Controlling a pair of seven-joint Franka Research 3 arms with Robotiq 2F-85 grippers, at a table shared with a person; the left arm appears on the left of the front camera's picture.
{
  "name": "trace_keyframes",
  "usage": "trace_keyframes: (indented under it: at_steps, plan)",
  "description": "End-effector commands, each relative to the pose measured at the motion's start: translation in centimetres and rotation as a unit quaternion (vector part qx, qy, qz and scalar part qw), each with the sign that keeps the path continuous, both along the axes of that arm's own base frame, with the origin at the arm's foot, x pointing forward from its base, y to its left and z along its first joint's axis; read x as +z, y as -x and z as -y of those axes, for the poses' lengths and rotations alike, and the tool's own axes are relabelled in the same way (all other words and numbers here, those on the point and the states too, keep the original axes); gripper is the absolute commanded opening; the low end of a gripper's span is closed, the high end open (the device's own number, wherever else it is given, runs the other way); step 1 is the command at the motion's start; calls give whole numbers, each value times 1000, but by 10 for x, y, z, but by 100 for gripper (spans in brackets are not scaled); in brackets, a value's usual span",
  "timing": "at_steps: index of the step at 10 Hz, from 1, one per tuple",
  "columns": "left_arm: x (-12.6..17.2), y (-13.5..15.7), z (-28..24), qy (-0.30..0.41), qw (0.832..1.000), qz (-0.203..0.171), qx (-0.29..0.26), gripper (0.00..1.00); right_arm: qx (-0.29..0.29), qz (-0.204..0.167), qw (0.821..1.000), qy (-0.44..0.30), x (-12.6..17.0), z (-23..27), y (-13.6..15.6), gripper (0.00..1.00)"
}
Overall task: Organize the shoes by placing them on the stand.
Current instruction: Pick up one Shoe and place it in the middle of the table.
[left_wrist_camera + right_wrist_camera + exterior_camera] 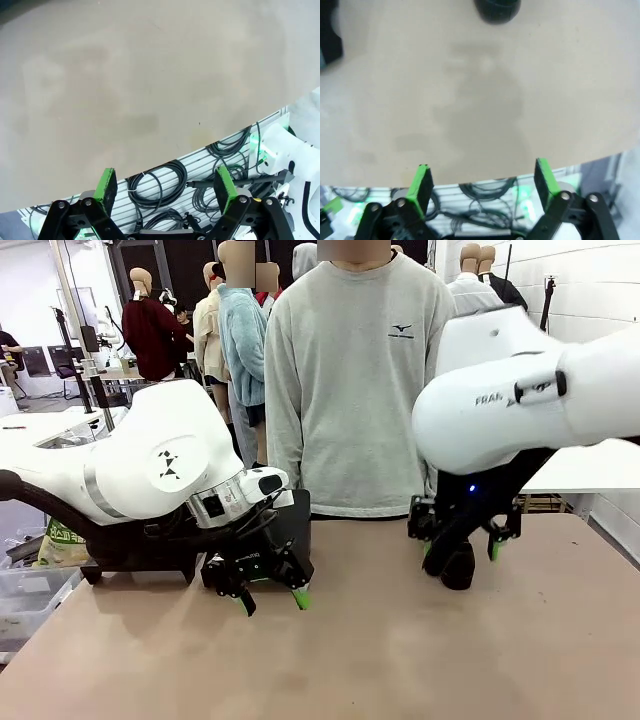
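On the table's (380,650) right side, far from the robot, one black shoe (458,565) stands beyond the right gripper's (462,548) wide-spread fingers, untouched. The left gripper (272,600) hovers left, wide open, empty.

I see one black glossy shoe (459,565) on the table's far right, partly behind my right arm. Wrist view: its rounded dark end (496,10) at top edge.
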State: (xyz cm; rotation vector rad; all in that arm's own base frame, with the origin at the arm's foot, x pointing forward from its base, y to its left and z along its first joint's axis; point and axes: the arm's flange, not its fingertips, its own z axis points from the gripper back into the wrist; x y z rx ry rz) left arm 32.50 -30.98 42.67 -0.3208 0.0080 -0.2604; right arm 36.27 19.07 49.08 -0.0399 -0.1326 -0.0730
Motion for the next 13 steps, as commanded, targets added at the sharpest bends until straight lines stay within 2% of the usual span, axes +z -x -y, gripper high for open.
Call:
trace_keyframes:
  at_steps: [1,3,5,7,9,11,12,13]
  plan:
    - [-1,1,0,7,1000,-2,-2,100,82,21,996,9,14,33,-45,100]
    - [-1,1,0,7,1000,-2,-2,100,102,37,994,-19,8,58,-98,100]
    - [-1,1,0,7,1000,-2,-2,100,107,27,993,-51,-16,60,-140,100]
    - [-1,1,0,7,1000,-2,-2,100,105,1,992,-66,-43,49,-155,100]
    - [-1,1,0,7,1000,-2,-2,100,95,2,994,-62,-68,31,-162,100]
    - [-1,1,0,7,1000,-2,-2,100,72,17,997,-34,-84,14,-171,100]
    - [-1,1,0,7,1000,-2,-2,100,77,10,996,-33,-90,9,-176,100]
    - [-1,1,0,7,1000,-2,-2,100,56,-4,997,-53,-90,8,-179,100]
